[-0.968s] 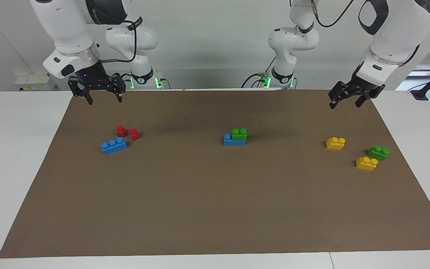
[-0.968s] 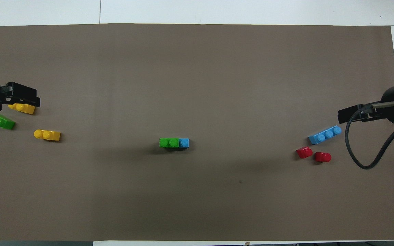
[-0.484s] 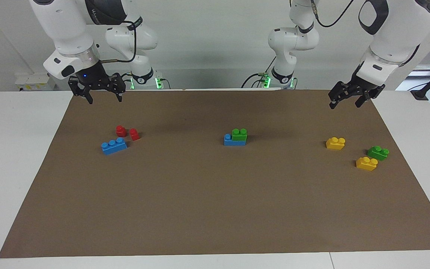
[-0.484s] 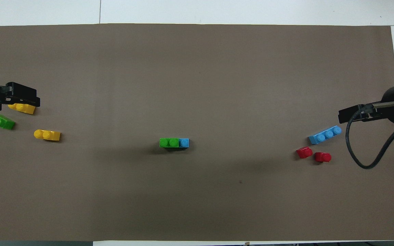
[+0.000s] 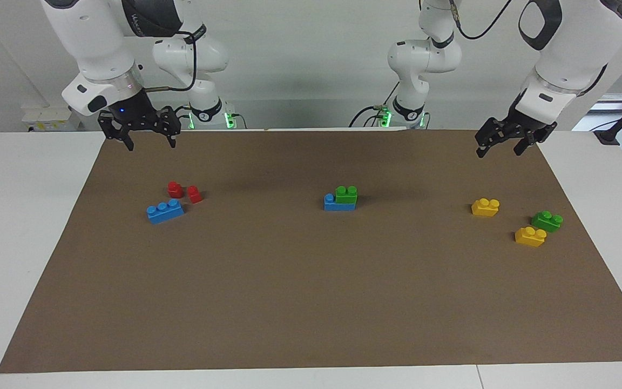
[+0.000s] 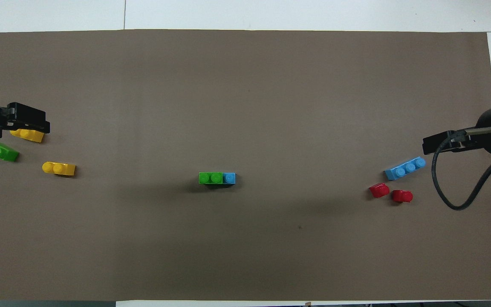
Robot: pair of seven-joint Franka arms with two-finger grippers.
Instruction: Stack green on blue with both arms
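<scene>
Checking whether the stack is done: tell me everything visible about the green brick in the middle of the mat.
The green brick is a small, glossy plastic-looking piece with two round studs on top. It sits upright and level on a blue brick at mid-mat, covering the end toward the left arm and leaving one blue stud bare. Only the blue brick touches it; no gripper is near it.

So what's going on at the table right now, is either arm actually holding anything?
No. A green brick already sits on a blue brick at the middle of the brown mat, leaving one blue stud uncovered. The left end effector hangs open and empty above the mat's edge near the yellow bricks, and the right end effector hangs open and empty near the red bricks and the spare blue brick. Nothing is being touched.
</scene>
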